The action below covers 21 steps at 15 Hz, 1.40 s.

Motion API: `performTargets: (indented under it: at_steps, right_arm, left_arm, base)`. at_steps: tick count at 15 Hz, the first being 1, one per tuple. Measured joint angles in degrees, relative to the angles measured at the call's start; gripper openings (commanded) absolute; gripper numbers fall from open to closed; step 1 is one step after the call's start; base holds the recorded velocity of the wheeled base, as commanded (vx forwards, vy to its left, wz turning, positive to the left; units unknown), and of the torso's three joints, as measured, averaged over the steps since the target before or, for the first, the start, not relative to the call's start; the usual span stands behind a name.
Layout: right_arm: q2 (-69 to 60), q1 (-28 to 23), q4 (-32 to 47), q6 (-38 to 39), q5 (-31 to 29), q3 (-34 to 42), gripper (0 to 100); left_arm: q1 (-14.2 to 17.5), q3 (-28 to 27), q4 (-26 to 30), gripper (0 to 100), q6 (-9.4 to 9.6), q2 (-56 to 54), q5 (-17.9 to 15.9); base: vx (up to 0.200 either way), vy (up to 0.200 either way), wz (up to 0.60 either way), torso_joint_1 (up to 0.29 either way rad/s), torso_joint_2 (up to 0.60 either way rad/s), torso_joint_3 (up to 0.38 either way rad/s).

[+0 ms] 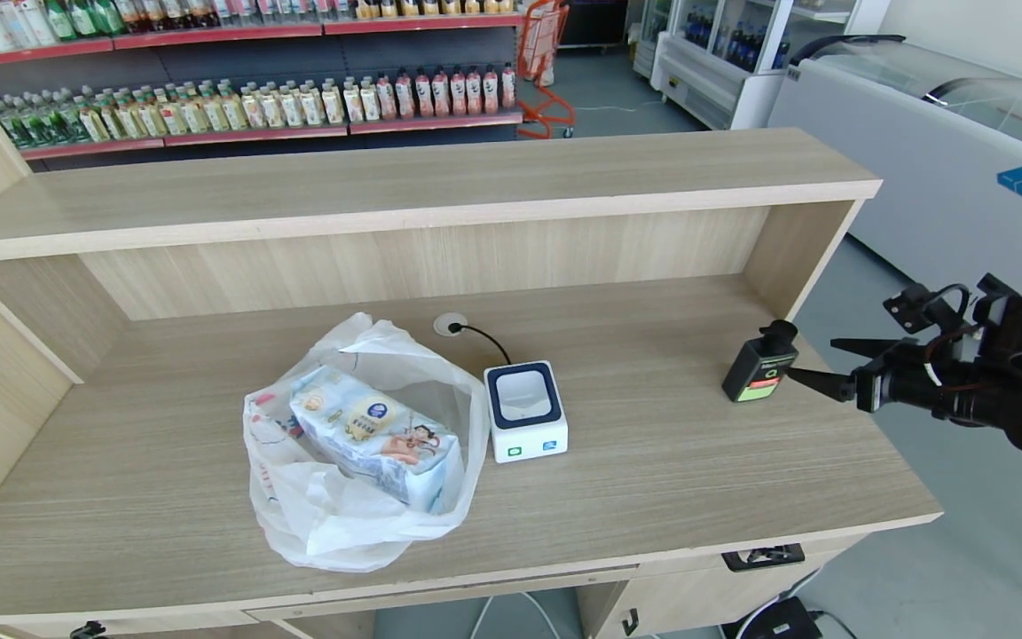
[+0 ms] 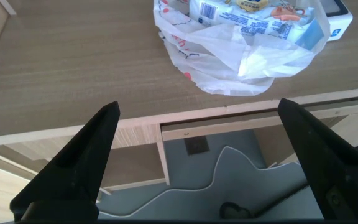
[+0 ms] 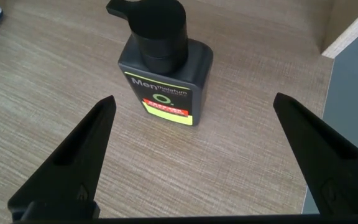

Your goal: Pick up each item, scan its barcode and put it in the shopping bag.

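Note:
A black pump bottle with a green and red label stands upright near the counter's right edge. My right gripper is just to its right, open, with one fingertip close to the bottle's side. In the right wrist view the bottle stands just beyond the spread fingers of the right gripper. The white plastic shopping bag lies open left of centre with a pack of tissues in it. The white scanner sits beside the bag. My left gripper hangs open and holds nothing, off the counter's front edge, short of the bag.
The wooden counter has a raised back shelf and side walls. A black cable runs from a grommet to the scanner. Under the front edge lies a drawer gap. Bare counter lies between scanner and bottle.

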Motion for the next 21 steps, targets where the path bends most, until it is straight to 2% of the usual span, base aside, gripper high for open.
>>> performTargets:
  at_steps: [10, 11, 21]
  right_arm:
    - [3.15, 1.79, -0.02, -0.04, 2.51, -3.36, 100]
    - [3.34, 1.99, -0.07, -0.11, 2.95, -3.45, 0]
    - [4.30, 3.08, -0.11, -0.20, 3.40, -3.91, 0]
  left_arm:
    - [0.00, 0.00, 0.00, 100, -0.02, 0.00, 0.02]
    - [0.00, 0.00, 0.00, 100, 0.00, 0.00, 0.00]
    - [0.00, 0.00, 0.00, 100, 0.00, 0.00, 0.00]
  base:
    - [0.000, 0.000, 0.00, 0.000, 0.00, 0.000]
    - [0.000, 0.000, 0.00, 0.000, 0.00, 0.000]
    - [0.000, 0.000, 0.00, 0.000, 0.00, 0.000]
